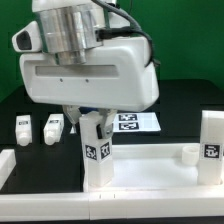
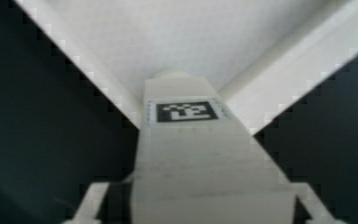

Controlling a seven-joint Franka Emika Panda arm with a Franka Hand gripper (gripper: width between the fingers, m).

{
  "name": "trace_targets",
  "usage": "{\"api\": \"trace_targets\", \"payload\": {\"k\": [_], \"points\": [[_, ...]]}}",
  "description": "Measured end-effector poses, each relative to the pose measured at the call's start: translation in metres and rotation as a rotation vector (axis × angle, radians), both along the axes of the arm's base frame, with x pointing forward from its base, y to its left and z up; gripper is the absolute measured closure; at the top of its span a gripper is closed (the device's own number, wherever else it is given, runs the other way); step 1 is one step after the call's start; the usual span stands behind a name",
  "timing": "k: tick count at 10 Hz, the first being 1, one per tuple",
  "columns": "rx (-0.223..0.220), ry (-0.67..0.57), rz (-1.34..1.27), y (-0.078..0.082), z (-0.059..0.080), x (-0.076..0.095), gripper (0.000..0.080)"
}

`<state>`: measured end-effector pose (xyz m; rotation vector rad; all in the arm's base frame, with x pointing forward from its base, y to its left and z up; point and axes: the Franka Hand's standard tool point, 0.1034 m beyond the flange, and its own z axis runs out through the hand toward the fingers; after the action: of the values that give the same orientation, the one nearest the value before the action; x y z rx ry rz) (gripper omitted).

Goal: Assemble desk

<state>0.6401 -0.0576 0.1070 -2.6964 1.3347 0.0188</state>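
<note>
My gripper (image 1: 92,122) is shut on a white block leg (image 1: 95,152) and holds it upright, tag facing front, over the white frame at the table's front. In the wrist view the leg (image 2: 190,140) fills the middle with its tag showing, and a finger (image 2: 98,200) presses on each side of it; my gripper (image 2: 197,208) is closed around it. A white leg with a tag stands upright at the exterior view's right, with a short white block (image 1: 190,153) at its side. Two loose legs (image 1: 22,128) (image 1: 53,128) lie at the left.
A raised white frame (image 1: 150,172) runs along the front and turns up at the left side (image 1: 5,165). The marker board (image 1: 136,122) lies flat behind the held leg. In the wrist view two white bands (image 2: 87,50) meet in a V under the leg.
</note>
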Motion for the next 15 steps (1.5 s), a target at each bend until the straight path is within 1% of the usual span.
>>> {"api": "trace_targets", "payload": {"k": [1, 2, 6, 7, 8, 9, 10, 11, 12, 13, 14, 15], "points": [[0.018, 0.012, -0.199, 0.004, -0.004, -0.003, 0.0506], [0.038, 0.02, -0.327, 0.007, -0.004, -0.005, 0.0507], [0.067, 0.05, -0.563, 0.008, -0.003, -0.005, 0.0506], [0.095, 0.03, -0.682, 0.005, -0.004, -0.005, 0.0506], [0.097, 0.013, -0.701, 0.005, -0.004, -0.008, 0.0506], [0.098, 0.014, -0.689, 0.006, -0.004, -0.007, 0.0506], [0.098, 0.014, -0.682, 0.006, -0.004, -0.007, 0.0409], [0.092, 0.021, -0.565, 0.008, -0.003, -0.008, 0.0409], [0.083, 0.025, -0.395, 0.01, 0.0, -0.007, 0.0233], [0.083, 0.047, -0.286, 0.016, 0.003, -0.007, 0.0175], [0.089, 0.051, -0.283, 0.02, 0.004, -0.006, 0.0155], [0.089, 0.05, -0.286, 0.019, 0.003, -0.006, 0.0155]]}}
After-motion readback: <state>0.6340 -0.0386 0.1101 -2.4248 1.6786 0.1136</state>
